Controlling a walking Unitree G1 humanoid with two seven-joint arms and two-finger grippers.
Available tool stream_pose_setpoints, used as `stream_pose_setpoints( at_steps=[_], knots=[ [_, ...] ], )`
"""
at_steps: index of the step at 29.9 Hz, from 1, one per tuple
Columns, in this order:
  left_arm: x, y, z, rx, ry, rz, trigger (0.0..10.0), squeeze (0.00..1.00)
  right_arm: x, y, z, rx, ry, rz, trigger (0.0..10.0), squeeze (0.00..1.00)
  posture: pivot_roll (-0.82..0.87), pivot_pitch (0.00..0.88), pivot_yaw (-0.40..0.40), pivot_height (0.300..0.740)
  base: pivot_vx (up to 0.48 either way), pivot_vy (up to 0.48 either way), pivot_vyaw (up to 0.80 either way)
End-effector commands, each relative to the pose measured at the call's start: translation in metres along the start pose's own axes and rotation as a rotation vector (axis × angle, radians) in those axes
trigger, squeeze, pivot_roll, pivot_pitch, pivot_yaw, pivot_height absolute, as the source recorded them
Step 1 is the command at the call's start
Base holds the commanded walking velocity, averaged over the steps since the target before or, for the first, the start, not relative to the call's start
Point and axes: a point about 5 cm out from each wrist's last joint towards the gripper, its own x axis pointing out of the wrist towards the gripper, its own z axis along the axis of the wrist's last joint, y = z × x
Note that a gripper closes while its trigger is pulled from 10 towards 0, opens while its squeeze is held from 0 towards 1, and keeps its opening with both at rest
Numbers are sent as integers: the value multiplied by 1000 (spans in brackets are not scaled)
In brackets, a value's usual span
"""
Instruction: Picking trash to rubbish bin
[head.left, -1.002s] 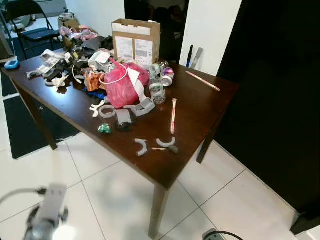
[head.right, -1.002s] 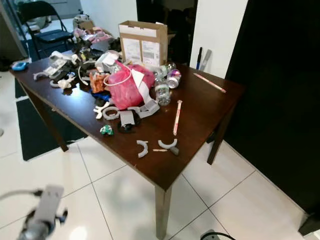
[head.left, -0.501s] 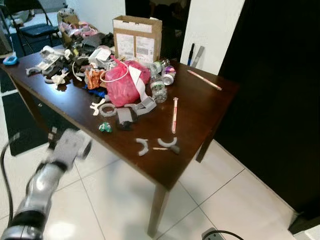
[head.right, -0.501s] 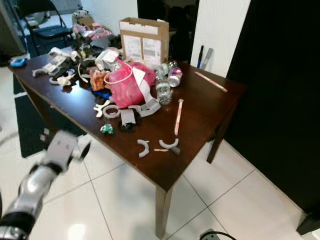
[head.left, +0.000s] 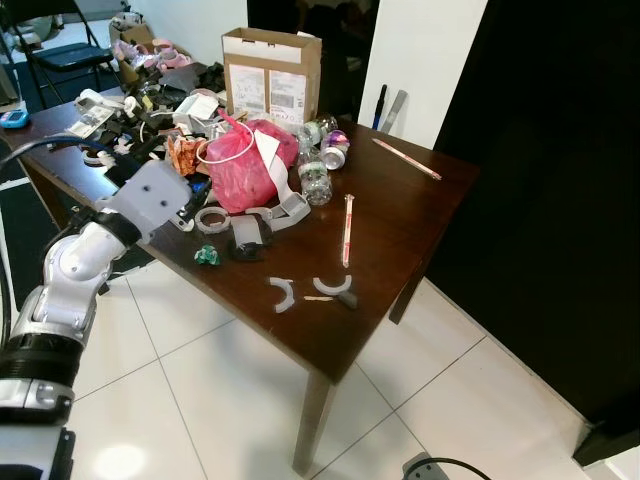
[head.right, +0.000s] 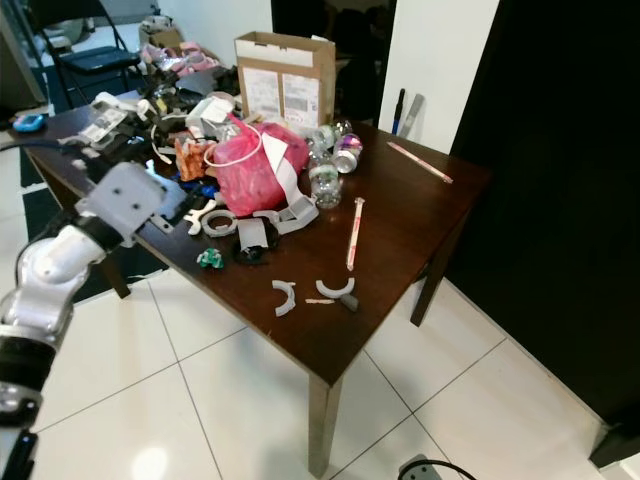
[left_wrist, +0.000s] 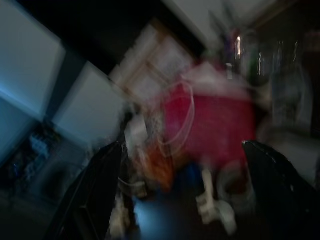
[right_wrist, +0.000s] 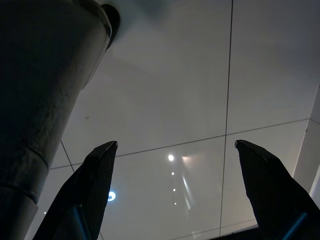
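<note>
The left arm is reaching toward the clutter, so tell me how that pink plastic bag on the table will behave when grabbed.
The pink plastic bag looks crumpled and bulging, so it will probably be floppy and sag when lifted. Its thin, wrinkled film suggests it is light for its size, unless the contents are heavy. The left gripper is open, facing it; pinching a fold may slip.

Trash is heaped on the dark table's far left around a crumpled pink bag, with grey curved scraps scattered nearer.
</note>
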Motion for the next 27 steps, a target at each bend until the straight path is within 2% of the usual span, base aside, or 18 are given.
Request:
stream_pose_setpoints(
  at_steps=[1,2,5,10,11,12,13,14,15,16,17,18,19,20,23,26,27],
  knots=[
    [-3,-3,-20,16,124,-30,10000,0,0,-1,-6,0,19,-1,10000,0,172,66,-45,740,0,0,0],
    [-3,-7,-33,-49,189,-9,10000,0,0,-1,-7,0,21,1,10000,0,163,65,-46,740,0,0,0],
    [-2,-18,-50,-139,292,6,10000,0,0,0,-10,0,26,3,10000,0,159,66,-50,740,0,0,0],
    [2,-24,-53,-185,320,13,10000,0,0,-1,-12,-1,30,3,10000,0,154,70,-50,740,0,0,0],
    [12,-25,-41,-376,188,93,10000,0,-1,-2,-14,-1,35,-2,10000,0,142,74,-47,740,0,0,0],
    [15,-25,-38,-475,139,125,10000,0,-1,-3,-14,0,37,-4,10000,0,142,74,-47,740,0,0,0],
    [15,-25,-38,-475,139,125,10000,0,-1,-3,-14,0,37,-4,10000,0,142,74,-47,740,0,0,0],
    [17,-26,-37,-536,109,144,10000,0,-1,-3,-15,0,38,-5,10000,0,142,74,-47,740,0,0,0],
    [19,-25,-36,-684,71,188,10000,0,-1,-4,-16,1,39,-6,10000,0,132,82,-45,740,0,0,0],
    [19,-25,-36,-684,71,188,10000,0,-1,-4,-16,1,39,-6,10000,0,132,82,-45,740,0,0,0],
    [21,-27,-37,-898,14,221,10000,0,-1,-4,-17,3,42,-7,10000,0,128,83,-45,740,0,0,0],
    [21,-27,-37,-898,14,221,10000,0,-1,-4,-17,3,42,-7,10000,0,128,83,-45,740,0,0,0],
    [23,-34,-36,-1060,-43,203,10000,0,-1,-4,-19,5,44,-7,10000,0,127,89,-47,740,0,0,0],
    [24,-37,-36,-1103,-61,194,10000,0,-1,-3,-19,5,45,-7,10000,0,127,89,-47,740,0,0,0],
    [25,-43,-35,-1138,-74,170,10000,0,-1,-3,-21,4,50,-5,10000,0,127,98,-50,740,0,0,0],
    [32,-64,-30,-1240,-95,68,10000,0,-1,-2,-25,-5,61,-1,10000,0,126,117,-55,740,0,0,0],
    [32,-64,-30,-1240,-95,68,10000,0,-1,-2,-25,-5,61,-1,10000,0,126,117,-55,740,0,0,0]
  ],
)
